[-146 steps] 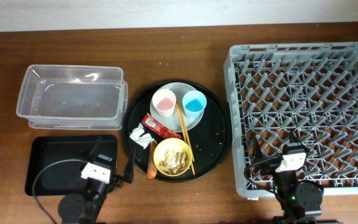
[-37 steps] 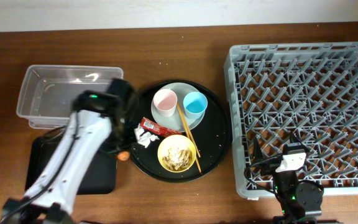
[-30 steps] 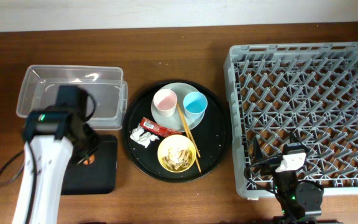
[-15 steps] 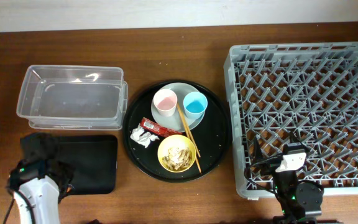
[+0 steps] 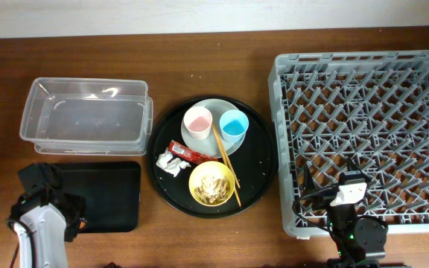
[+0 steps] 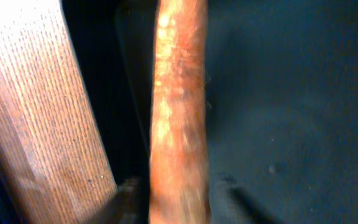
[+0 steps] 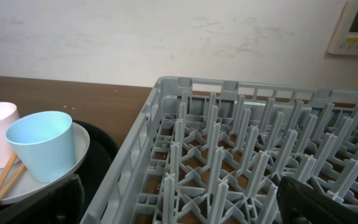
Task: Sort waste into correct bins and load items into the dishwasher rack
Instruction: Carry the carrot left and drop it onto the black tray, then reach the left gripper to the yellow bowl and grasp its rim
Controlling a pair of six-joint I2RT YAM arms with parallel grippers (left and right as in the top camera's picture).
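Observation:
An orange carrot runs lengthwise over the left edge of the shallow black bin. My left gripper straddles it, open, with a gap on the right side. On the round tray, the plate carries the pink cup and blue cup. Chopsticks lie to the right of the yellow bowl of beige scraps. The red wrapper and paper ball lie to its left. My right gripper hangs open over the front-left corner of the dishwasher rack.
A clear tub stands behind the black bin. The large round black tray sits between the bins and the rack. Bare wooden table runs along the black bin's left side.
My left arm swung from beside the round tray to the black bin's front-left, carrying the carrot. Its jaws have narrowed. The right arm has not moved.

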